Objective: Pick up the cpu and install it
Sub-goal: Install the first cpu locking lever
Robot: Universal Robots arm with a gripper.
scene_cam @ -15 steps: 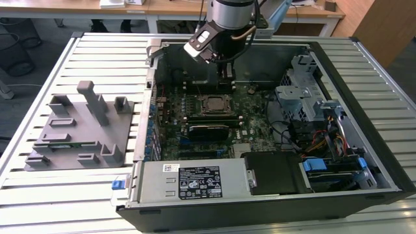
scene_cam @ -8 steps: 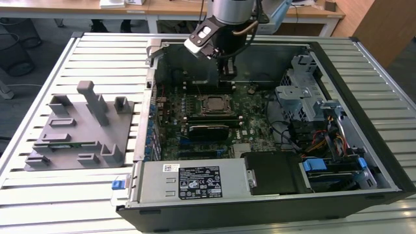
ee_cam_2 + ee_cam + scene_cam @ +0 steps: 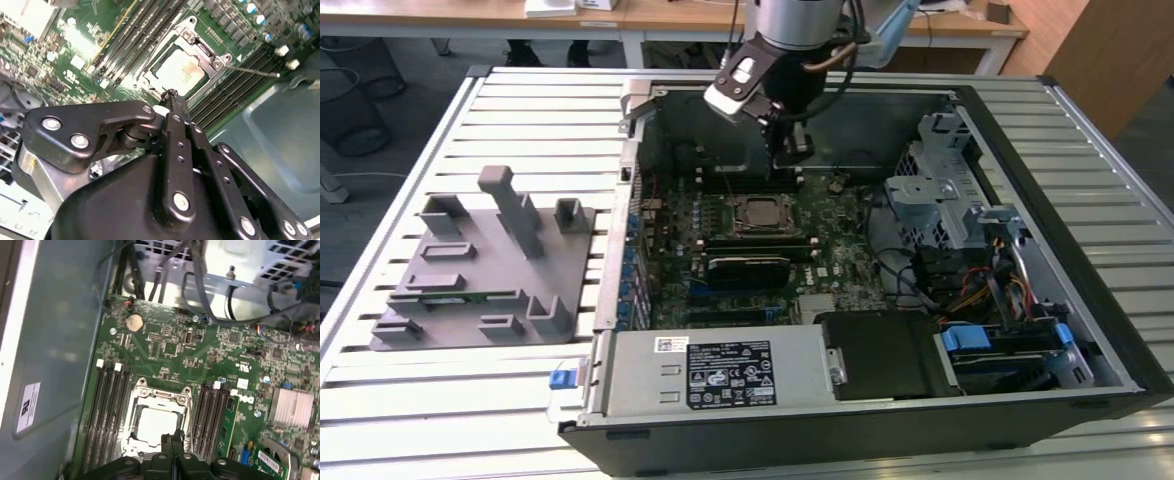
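The cpu (image 3: 758,213) is a silver-topped square chip lying flat in the metal-framed socket in the middle of the green motherboard (image 3: 841,225), inside the open computer case. Both wrist views show the cpu (image 3: 182,72) (image 3: 157,422) just beyond the fingertips. My gripper (image 3: 787,152) hangs over the far part of the board, slightly behind the socket and apart from the chip. Its black fingers (image 3: 176,112) are pressed together with nothing between them. A thin metal socket lever (image 3: 260,72) sticks out to one side of the frame.
Rows of black memory slots (image 3: 107,410) flank the socket. A grey plastic tray (image 3: 467,270) with upright posts lies on the slatted table at the exterior view's left. A power supply (image 3: 720,372), a drive cage (image 3: 961,200) and cables crowd the case's near and right parts.
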